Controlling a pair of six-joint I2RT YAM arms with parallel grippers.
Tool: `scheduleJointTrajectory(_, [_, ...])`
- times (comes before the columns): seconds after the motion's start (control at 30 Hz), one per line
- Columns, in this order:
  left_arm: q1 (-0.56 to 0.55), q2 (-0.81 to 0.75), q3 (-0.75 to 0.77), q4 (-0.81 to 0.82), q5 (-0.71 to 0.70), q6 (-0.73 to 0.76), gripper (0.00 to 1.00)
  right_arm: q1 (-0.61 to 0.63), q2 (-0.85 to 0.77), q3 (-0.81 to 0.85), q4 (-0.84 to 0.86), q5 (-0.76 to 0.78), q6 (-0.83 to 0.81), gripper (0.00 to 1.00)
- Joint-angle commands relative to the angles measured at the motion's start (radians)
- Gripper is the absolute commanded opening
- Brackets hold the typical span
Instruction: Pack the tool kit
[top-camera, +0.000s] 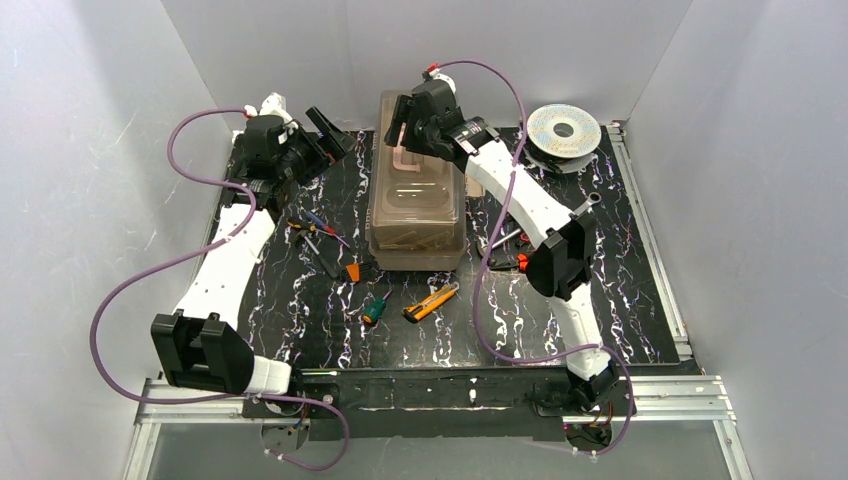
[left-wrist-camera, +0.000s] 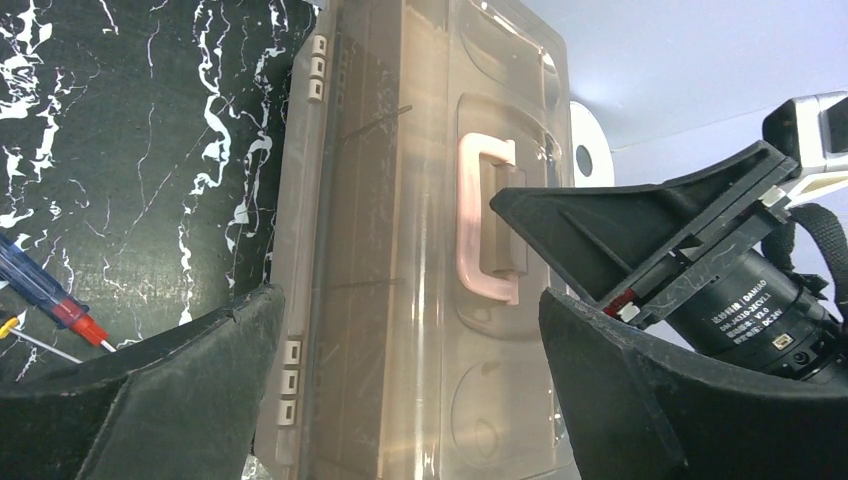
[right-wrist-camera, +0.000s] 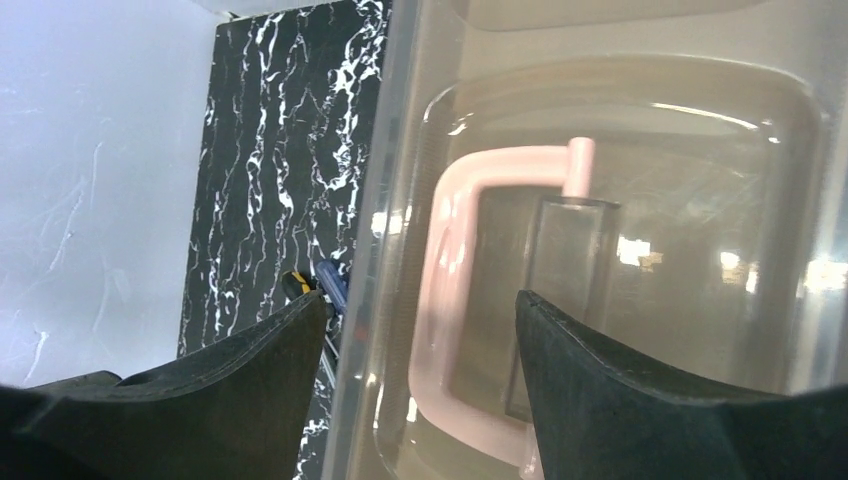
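R gripper, jaws apart, hangs over toolbox handle; L gripper spread wide beside it.

I've got the left arm reaching toward 12 o'clock, the left gripper turned to 3 o'clock, fingers spread wide. The right arm bends toward 10 o'clock, right gripper angled down, fingers parted.

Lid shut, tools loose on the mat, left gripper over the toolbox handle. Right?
No. The right gripper is over the handle; the left gripper sits open beside the toolbox. Top view shows it. Rest holds: lid shut, tools loose.
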Motion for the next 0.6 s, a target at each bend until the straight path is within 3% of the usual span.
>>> scheduleJointTrajectory(0.0, [0.012,-0.058,0.013,0.004,0.003,0.001,1.0,0.03,0.031,0.016,-0.013,0.038,0.029,0.77])
scheduleJointTrajectory(0.37, [0.016,-0.026,0.004,0.016,0.054,0.008,0.99,0.031,-0.034,-0.055,0.107,-0.206,0.062,0.76])
scheduleJointTrajectory(0.57, [0.018,0.032,0.029,0.025,0.112,0.005,1.0,-0.02,-0.122,-0.215,0.311,-0.448,0.185,0.71])
